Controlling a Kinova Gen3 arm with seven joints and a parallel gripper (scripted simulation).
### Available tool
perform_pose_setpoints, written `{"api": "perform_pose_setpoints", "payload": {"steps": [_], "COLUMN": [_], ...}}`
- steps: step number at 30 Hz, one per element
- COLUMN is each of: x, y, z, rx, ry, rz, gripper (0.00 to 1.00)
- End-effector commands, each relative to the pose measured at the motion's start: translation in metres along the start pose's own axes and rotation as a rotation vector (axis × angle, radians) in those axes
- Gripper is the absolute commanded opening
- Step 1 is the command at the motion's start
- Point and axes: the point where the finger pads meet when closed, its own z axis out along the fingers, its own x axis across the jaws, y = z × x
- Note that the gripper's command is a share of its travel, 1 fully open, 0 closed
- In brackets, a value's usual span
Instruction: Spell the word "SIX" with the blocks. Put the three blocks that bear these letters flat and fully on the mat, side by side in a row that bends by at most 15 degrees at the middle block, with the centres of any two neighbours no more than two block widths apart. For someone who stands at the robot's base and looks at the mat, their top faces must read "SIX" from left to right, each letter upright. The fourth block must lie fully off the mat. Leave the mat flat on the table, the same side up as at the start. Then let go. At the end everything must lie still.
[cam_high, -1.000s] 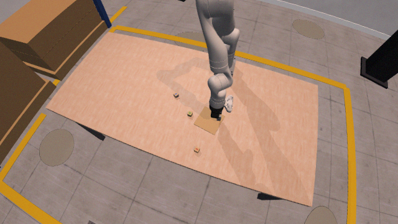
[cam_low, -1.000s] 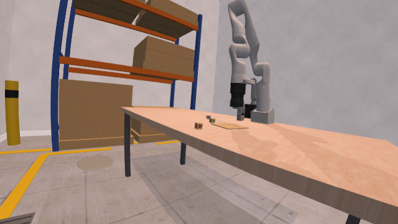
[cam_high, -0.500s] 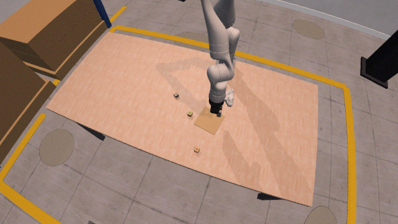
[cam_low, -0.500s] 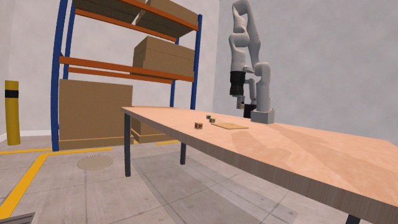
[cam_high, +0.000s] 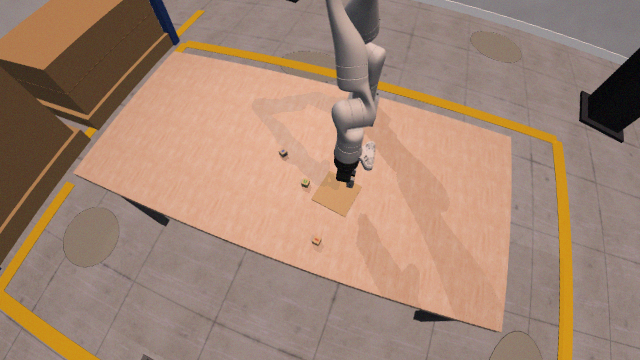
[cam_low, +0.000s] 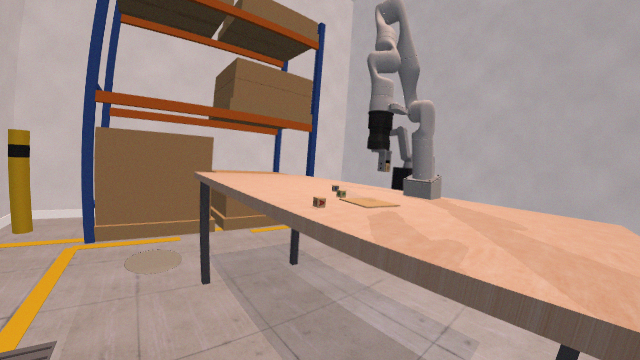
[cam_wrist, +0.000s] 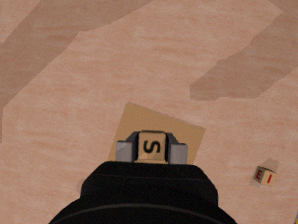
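Tool (cam_wrist: 150, 149) is half closed on the S block (cam_wrist: 152, 147), lower centre of the wrist frame, raised over the mat (cam_wrist: 180, 124). I judge the block small, rigid and light; opposite flat sides are the right hold, and I have them.

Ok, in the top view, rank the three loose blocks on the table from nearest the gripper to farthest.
The gripper holds the S block above the mat.
1. Green block, just off the mat's left edge.
2. Orange block, toward the table's near edge.
3. Blue block, up and left.
Orange and blue are close.
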Motion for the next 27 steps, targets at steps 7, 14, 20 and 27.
{"api": "perform_pose_setpoints", "payload": {"steps": [7, 14, 20, 27], "x": [0.0032, 0.0034, 0.0034, 0.0034], "y": [0.0015, 0.0016, 0.0016, 0.0016], "z": [-0.0013, -0.0013, -0.0012, 0.004], "rx": [0.0, 0.0, 0.0, 0.0], "ry": [0.002, 0.002, 0.002, 0.002], "rz": [0.066, 0.071, 0.071, 0.072], "gripper": [0.49, 0.49, 0.49, 0.49]}}
